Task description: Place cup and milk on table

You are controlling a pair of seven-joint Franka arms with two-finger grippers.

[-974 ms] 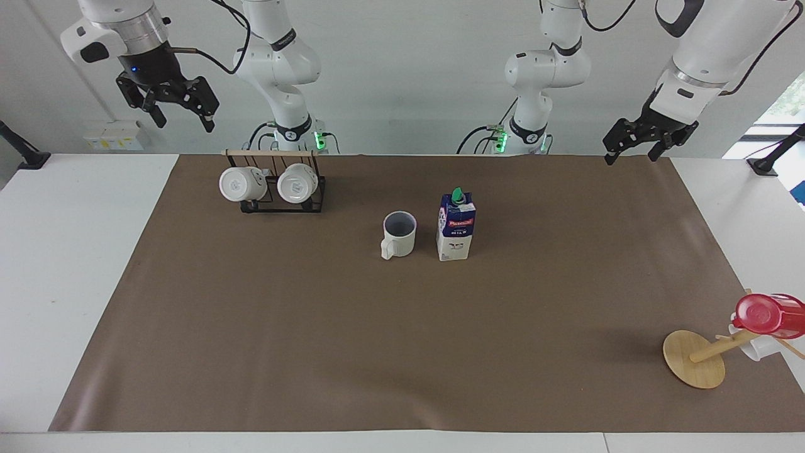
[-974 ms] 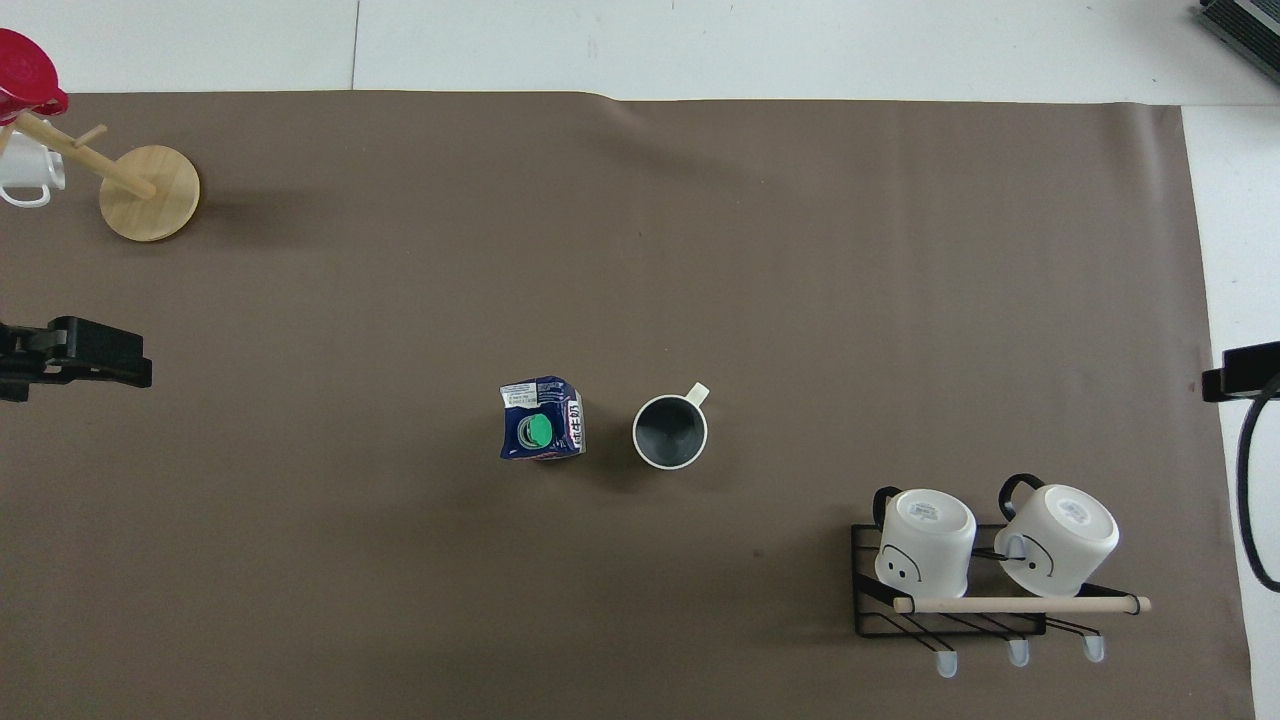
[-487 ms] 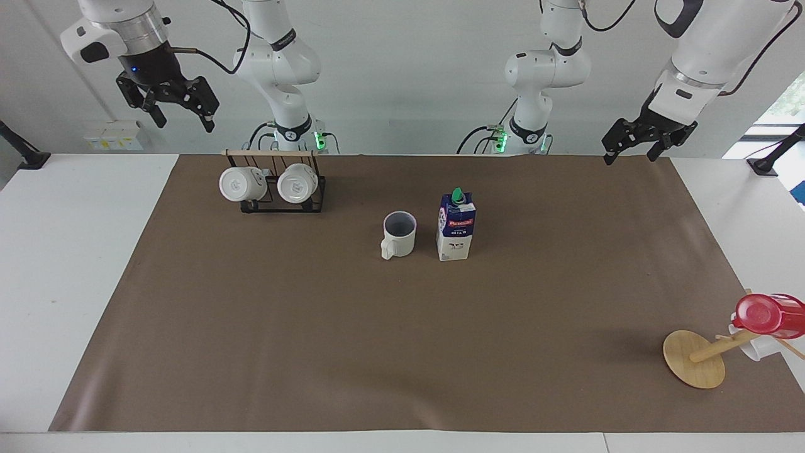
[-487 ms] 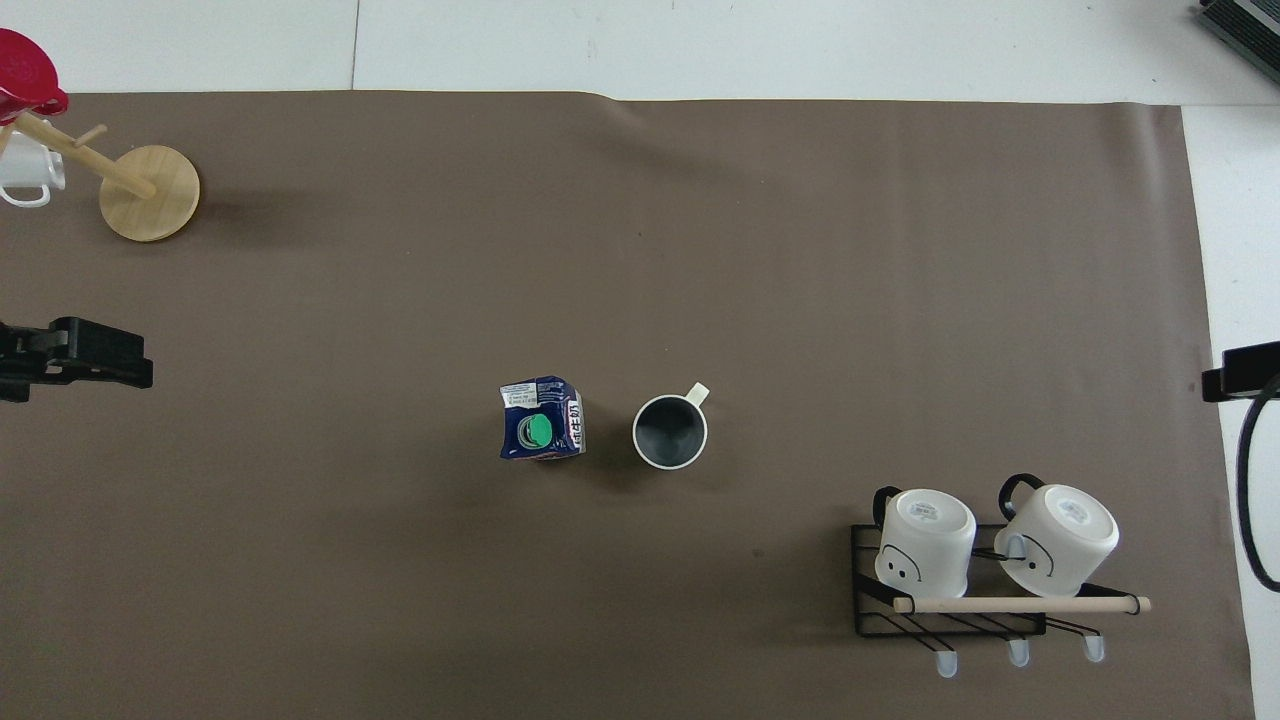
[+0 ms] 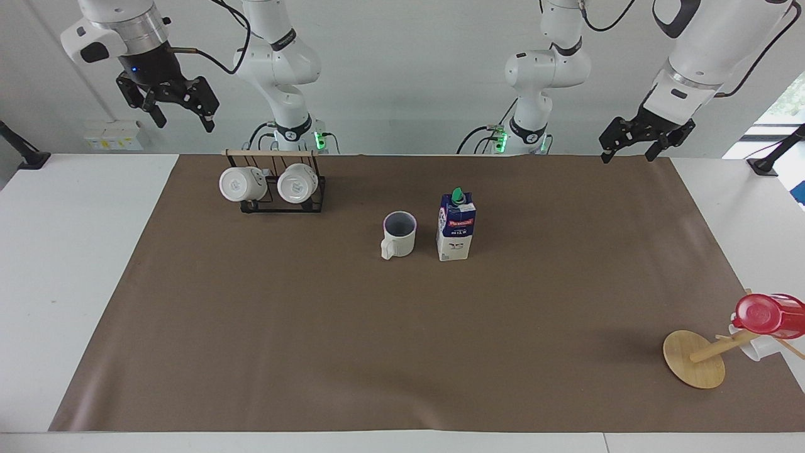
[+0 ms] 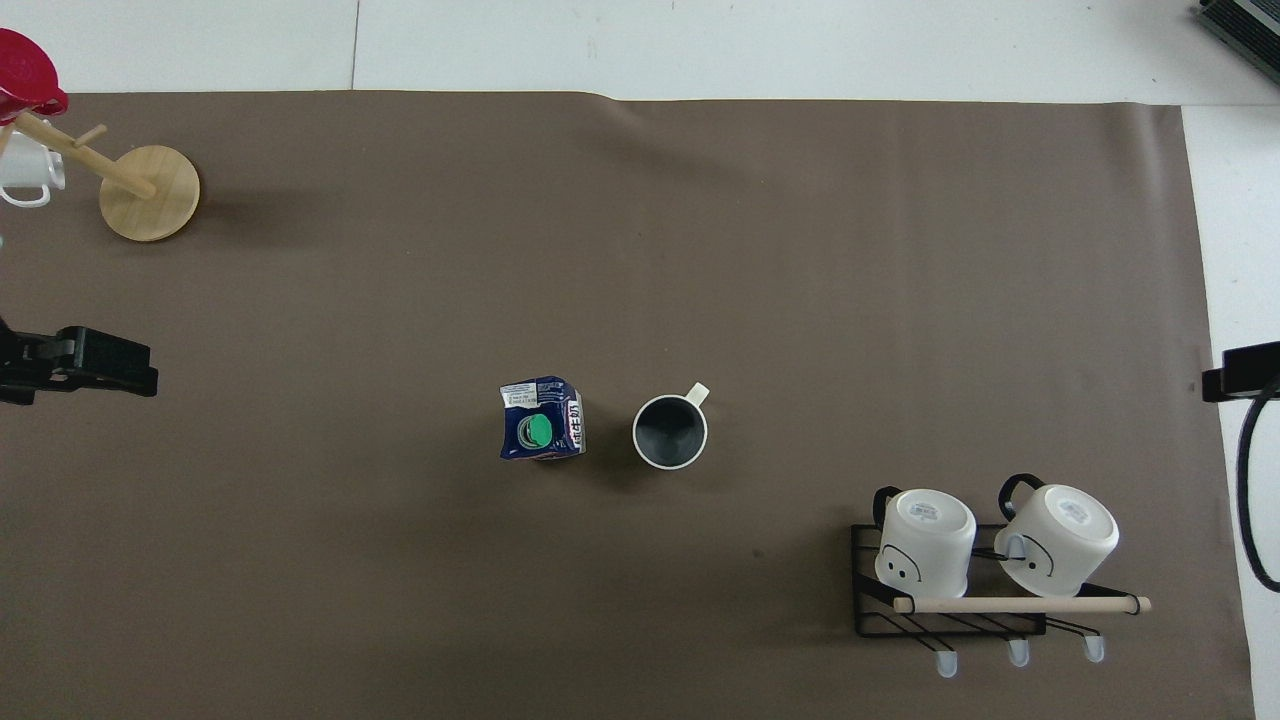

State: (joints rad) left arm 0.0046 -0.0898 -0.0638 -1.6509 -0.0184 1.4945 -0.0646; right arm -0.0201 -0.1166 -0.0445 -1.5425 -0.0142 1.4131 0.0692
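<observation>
You've got lots of bare brown paper [image 5: 402, 352] on the white table [image 5: 69, 264]; the whole strip of paper farthest from the robots has nothing on it but the wood stand at the left arm's end.

Going across the facing view: the right gripper [image 5: 179, 119] hangs high in the air over the table's edge at the right arm's end, near the robots. Its fingers are spread apart & hold nothing. In the overhead view only a bit of it shows at the edge.

Next is the black wire rack [image 5: 283, 204], near the robots. 2 white mugs [image 5: 237, 184] lie tipped on it under a wood bar. It is well apart from the cup, so it's not in the way.

In the middle of the paper the cup [image 5: 399, 234] stands upright, handle pointing away from the robots. Just beside it, toward the left arm's end, the milk [image 5: 456, 228] stands upright w/ its green cap on top. They don't touch. Open room all round them.

The left gripper [image 5: 629, 143] hangs in the air over the middle of the paper's edge at the left arm's end, tilted down, fingers apart, holding nothing.

Last, the round wood stand [image 5: 693, 358] lies tipped over at the paper's corner farthest from the robots, a red cup [image 5: 764, 314] & a white mug on its pegs.
</observation>
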